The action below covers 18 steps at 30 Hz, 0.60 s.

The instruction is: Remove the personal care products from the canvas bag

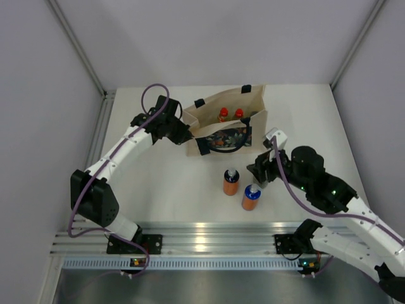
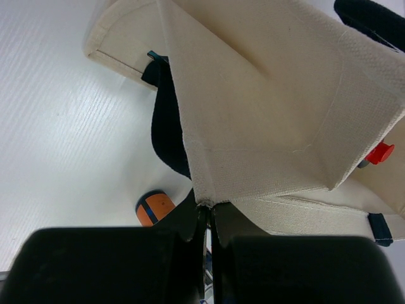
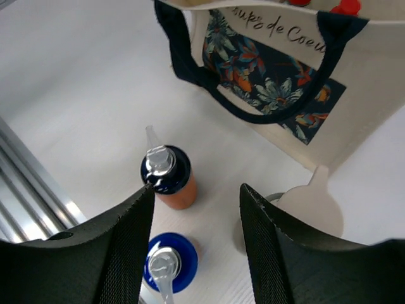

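**Canvas bag** (image 1: 224, 123): beige tote that stood upright at the far centre of the white table (image 1: 158, 190), mouth open. A dark floral panel (image 3: 272, 88) with script and a black handle (image 3: 209, 79) were on its near face.

**Left gripper** (image 2: 207, 215): sat at the bag's left end with its jaws pressed together on a fold of the canvas rim. In the left wrist view the cloth ran straight out from between the fingertips.

**Red-capped bottles** (image 1: 230, 114): two stood side by side inside the bag against its far wall, with only caps and shoulders showing. One red cap (image 2: 380, 153) also showed in the left wrist view. A grey-topped bottle could also be made out in the bag, to the right of the red caps.

**First orange bottle** (image 1: 231, 182): upright on the table with a dark blue top, near of the bag and apart from it. It stood just beyond the right gripper's fingertips.

**Second orange bottle** (image 1: 251, 197): upright with a blue top, just near and right of the first. In the right wrist view it sat low between the two fingers, closer to the left-hand one, and neither pad pressed on it.

**Right gripper** (image 3: 196, 190): hung above the two orange bottles on the near right of the bag, well clear of the canvas. Its jaws stood apart and clasped nothing.
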Motion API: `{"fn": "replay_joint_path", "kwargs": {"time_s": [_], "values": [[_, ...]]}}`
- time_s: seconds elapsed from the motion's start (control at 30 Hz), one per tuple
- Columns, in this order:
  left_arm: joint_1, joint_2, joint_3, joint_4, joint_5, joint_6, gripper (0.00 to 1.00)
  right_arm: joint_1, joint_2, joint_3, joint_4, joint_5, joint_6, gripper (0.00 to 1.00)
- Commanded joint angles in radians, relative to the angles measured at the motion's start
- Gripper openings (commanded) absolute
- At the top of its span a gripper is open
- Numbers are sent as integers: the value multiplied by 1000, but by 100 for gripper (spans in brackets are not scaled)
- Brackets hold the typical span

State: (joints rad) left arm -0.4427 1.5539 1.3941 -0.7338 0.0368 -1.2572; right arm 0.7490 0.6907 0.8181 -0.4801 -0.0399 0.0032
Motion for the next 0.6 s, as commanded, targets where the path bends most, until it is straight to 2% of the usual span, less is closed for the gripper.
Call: {"fn": "replay_joint_path", "kwargs": {"time_s": [0.0, 0.13, 0.33, 0.57], "values": [[-10, 12, -7, -10, 66, -13, 0, 12, 101, 125, 54, 125, -11, 54], [-10, 2, -10, -12, 72, -19, 0, 7, 291, 265, 49, 245, 96, 56], [-10, -15, -17, -13, 89, -27, 0, -7, 582, 554, -25, 250, 221, 54], [-10, -25, -33, -13, 103, -19, 0, -40, 861, 908, -139, 299, 213, 50]]}}
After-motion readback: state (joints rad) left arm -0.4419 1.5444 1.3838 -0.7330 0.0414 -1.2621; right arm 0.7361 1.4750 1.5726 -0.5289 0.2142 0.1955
